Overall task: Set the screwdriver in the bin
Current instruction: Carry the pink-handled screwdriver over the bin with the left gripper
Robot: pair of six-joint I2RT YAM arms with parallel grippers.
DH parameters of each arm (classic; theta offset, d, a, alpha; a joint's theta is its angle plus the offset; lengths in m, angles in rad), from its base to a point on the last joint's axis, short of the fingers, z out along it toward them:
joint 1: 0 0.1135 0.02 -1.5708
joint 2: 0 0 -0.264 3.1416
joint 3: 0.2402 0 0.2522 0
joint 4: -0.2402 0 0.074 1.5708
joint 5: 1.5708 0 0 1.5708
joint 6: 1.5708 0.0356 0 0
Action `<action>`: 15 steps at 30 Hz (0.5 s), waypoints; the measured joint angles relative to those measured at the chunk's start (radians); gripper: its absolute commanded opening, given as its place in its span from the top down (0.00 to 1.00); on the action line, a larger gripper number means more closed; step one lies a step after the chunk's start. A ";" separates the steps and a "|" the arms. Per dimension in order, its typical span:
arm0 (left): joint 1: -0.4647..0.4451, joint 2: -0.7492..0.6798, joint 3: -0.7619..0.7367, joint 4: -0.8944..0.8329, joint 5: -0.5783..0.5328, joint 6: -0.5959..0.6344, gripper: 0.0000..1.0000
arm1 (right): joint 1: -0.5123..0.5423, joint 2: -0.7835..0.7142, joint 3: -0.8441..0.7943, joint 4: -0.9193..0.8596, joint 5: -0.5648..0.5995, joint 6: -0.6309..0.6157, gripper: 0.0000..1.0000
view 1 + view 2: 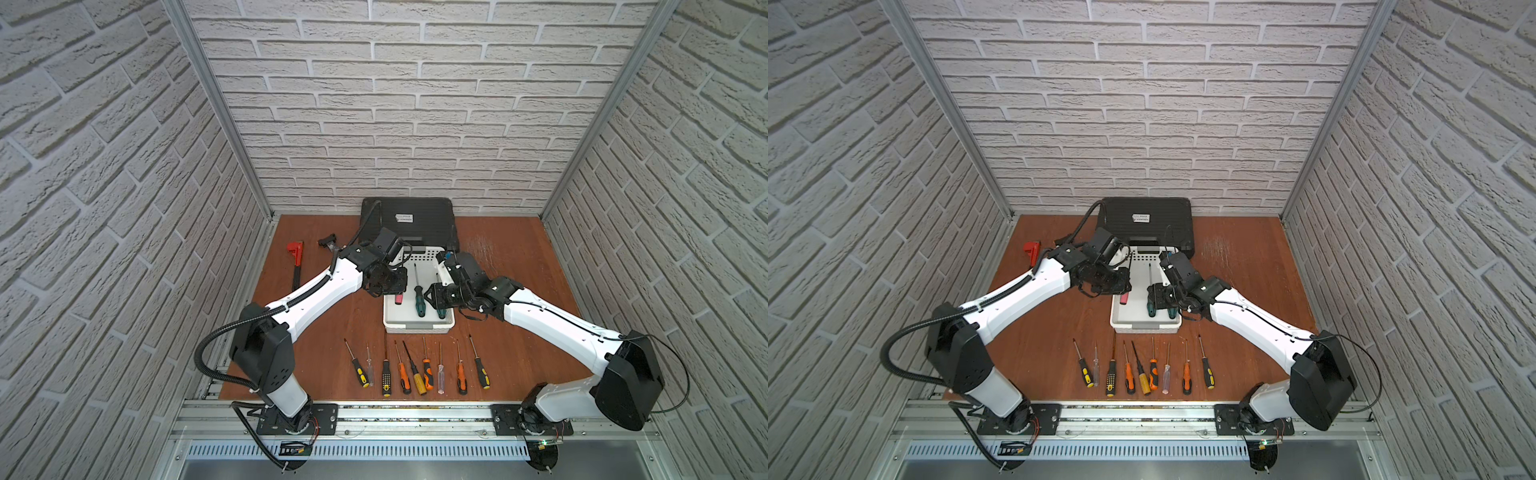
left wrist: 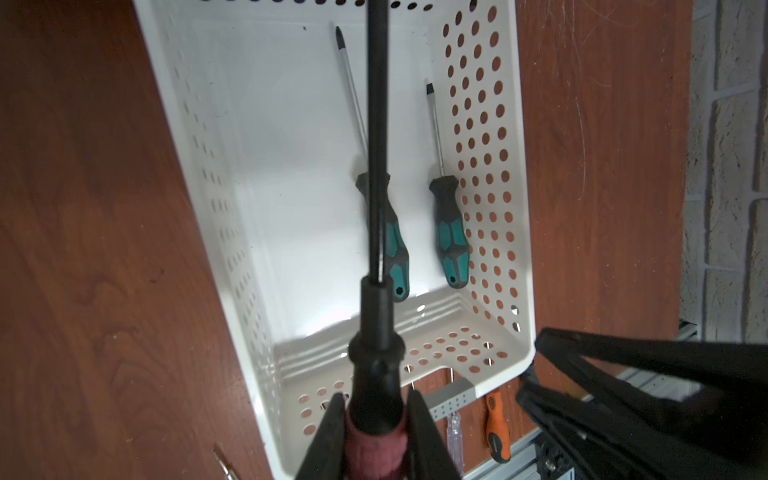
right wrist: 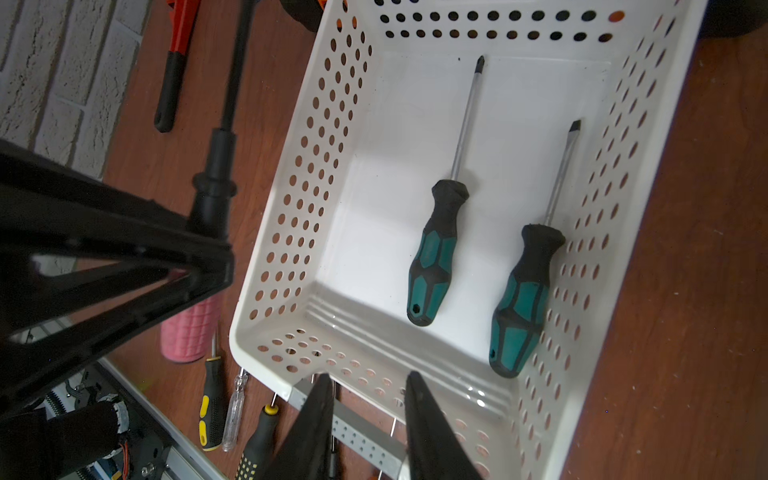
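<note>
Trouble would come from letting go too near a wall. The long black-shafted screwdriver with a pink ribbed handle (image 2: 376,324) hangs above the white perforated plastic bin (image 2: 486,166), close to 1 long side. It could catch the rim and tip onto the brown wooden table (image 2: 83,208). The left gripper (image 2: 376,397) is clamped on the handle. The right gripper (image 3: 370,376) hovers with fingers slightly apart, empty. Only the wrist views show these grips; in both top views the wrists hide the fingers.

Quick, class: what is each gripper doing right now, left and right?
Left gripper: closed on the pink-handled screwdriver.
Right gripper: open, holding nothing.
</note>
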 measured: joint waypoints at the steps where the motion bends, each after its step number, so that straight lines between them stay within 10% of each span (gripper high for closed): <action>1: -0.002 0.022 0.012 0.003 0.002 0.001 0.97 | 0.000 -0.008 0.000 -0.005 0.004 0.000 0.68; 15: -0.004 0.332 0.091 0.056 0.000 -0.010 0.97 | 0.002 -0.187 -0.090 -0.111 0.072 -0.005 0.68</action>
